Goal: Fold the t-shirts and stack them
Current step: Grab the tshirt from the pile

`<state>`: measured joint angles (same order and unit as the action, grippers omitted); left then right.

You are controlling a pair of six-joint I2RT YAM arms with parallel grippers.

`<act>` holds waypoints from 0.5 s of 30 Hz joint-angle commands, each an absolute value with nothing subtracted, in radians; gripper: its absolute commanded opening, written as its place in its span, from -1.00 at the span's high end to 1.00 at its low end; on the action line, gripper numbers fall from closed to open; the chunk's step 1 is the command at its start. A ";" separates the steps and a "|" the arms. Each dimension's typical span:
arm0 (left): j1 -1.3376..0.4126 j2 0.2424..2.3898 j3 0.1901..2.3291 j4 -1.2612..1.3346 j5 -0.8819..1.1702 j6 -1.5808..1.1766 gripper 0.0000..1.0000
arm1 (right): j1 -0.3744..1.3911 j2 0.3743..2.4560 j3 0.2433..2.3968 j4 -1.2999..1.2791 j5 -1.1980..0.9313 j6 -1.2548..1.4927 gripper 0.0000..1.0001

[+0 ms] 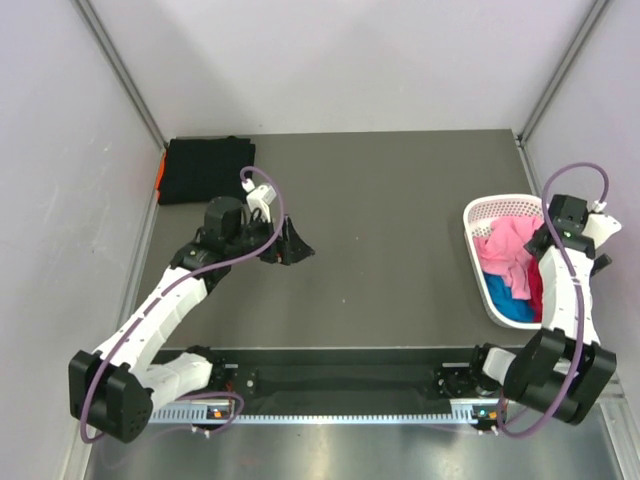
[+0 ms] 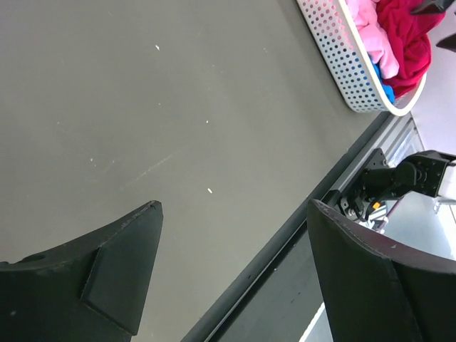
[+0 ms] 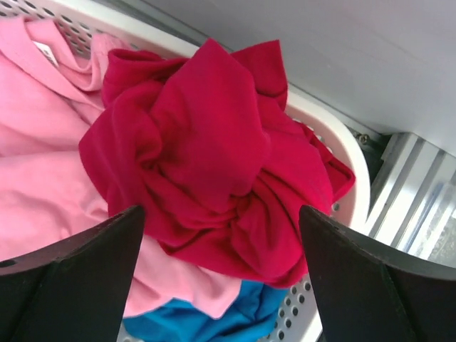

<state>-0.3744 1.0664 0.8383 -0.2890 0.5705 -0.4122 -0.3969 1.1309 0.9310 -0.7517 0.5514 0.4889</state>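
A folded black t-shirt (image 1: 205,170) lies at the table's far left corner, with an orange one (image 1: 159,176) showing under its left edge. The white basket (image 1: 497,206) on the right holds crumpled pink (image 1: 505,248), blue (image 1: 512,297) and red (image 1: 536,288) t-shirts. My left gripper (image 1: 291,246) (image 2: 234,206) hangs open over bare table, right of the black shirt, holding nothing. Open and empty, my right gripper (image 1: 542,243) (image 3: 221,210) hovers just above the basket. Its fingers straddle the red t-shirt (image 3: 206,149), which lies on the pink (image 3: 43,164) and blue (image 3: 214,320) ones.
The basket's rim (image 3: 345,153) stands close to the table's right edge and the side wall. In the left wrist view the basket (image 2: 342,64) is far off at the upper right. The arms' mounting rail (image 1: 340,385) runs along the near edge.
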 commanded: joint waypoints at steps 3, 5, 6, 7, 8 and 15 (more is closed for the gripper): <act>-0.390 1.037 0.850 -0.262 0.552 -0.376 -0.74 | -0.425 1.183 0.884 -0.559 0.581 0.492 -0.63; -0.388 1.035 0.848 -0.265 0.540 -0.370 -0.74 | -0.425 1.181 0.856 -0.532 0.568 0.495 -0.36; -0.390 1.034 0.847 -0.267 0.537 -0.370 -0.74 | -0.425 1.172 0.857 -0.525 0.565 0.488 -0.19; -0.390 1.034 0.845 -0.268 0.532 -0.370 -0.74 | -0.425 1.166 0.871 -0.529 0.568 0.482 0.20; -0.390 1.034 0.841 -0.267 0.532 -0.370 -0.74 | -0.425 1.157 0.883 -0.529 0.581 0.471 0.35; -0.388 1.043 0.828 -0.216 0.532 -0.460 -0.81 | -0.393 0.988 1.173 -0.652 0.500 0.422 1.00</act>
